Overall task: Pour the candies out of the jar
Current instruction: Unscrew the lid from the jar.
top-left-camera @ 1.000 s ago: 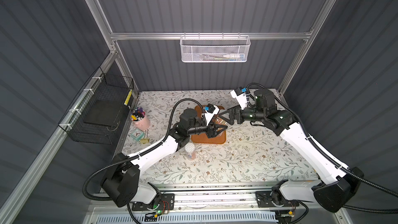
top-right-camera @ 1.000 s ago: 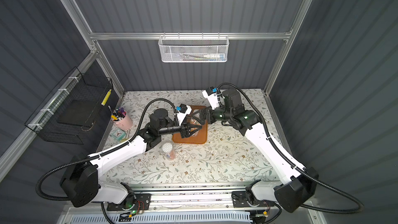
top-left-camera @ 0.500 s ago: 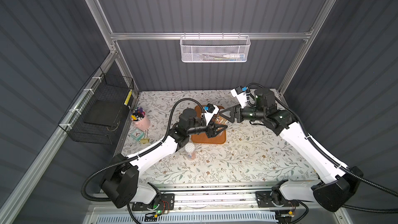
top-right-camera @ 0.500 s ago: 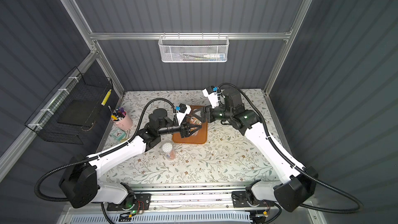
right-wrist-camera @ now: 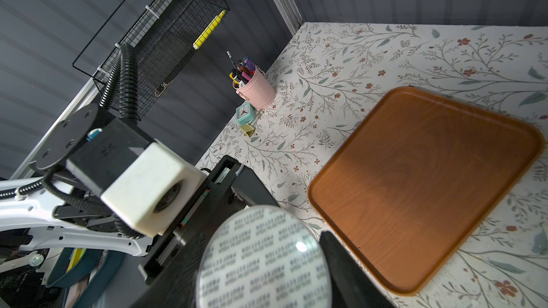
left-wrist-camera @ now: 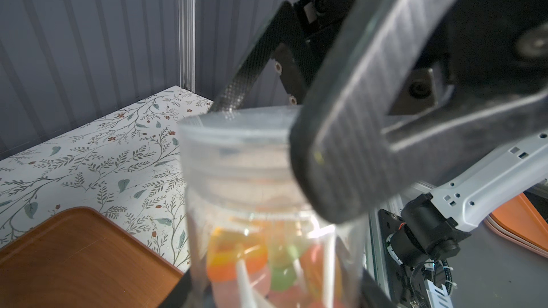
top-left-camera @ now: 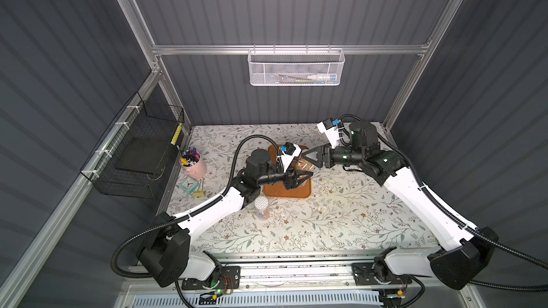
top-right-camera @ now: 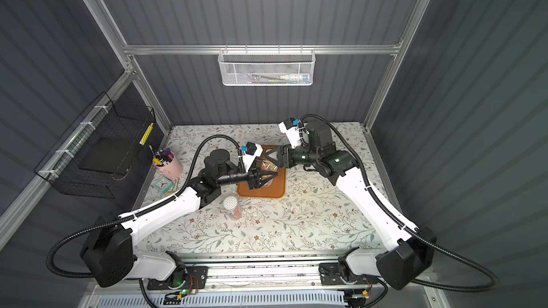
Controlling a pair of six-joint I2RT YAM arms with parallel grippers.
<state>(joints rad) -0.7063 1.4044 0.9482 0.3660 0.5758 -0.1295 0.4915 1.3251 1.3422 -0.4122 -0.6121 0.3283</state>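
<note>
The candies (left-wrist-camera: 234, 259) sit inside the clear jar (left-wrist-camera: 207, 232), which is held in the air above the brown tray (top-left-camera: 284, 192) on the counter (top-left-camera: 341, 217). From the left, the left gripper's (top-left-camera: 308, 174) jaws are clamped on the jar's body. From the right, the right gripper's (top-left-camera: 304, 160) jaws are closing around its lid (right-wrist-camera: 264, 259).

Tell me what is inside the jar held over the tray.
Candies with orange, green and pink heads on white sticks show through the clear jar wall. The lid is on; it and the right tool hide the upper part.
</note>
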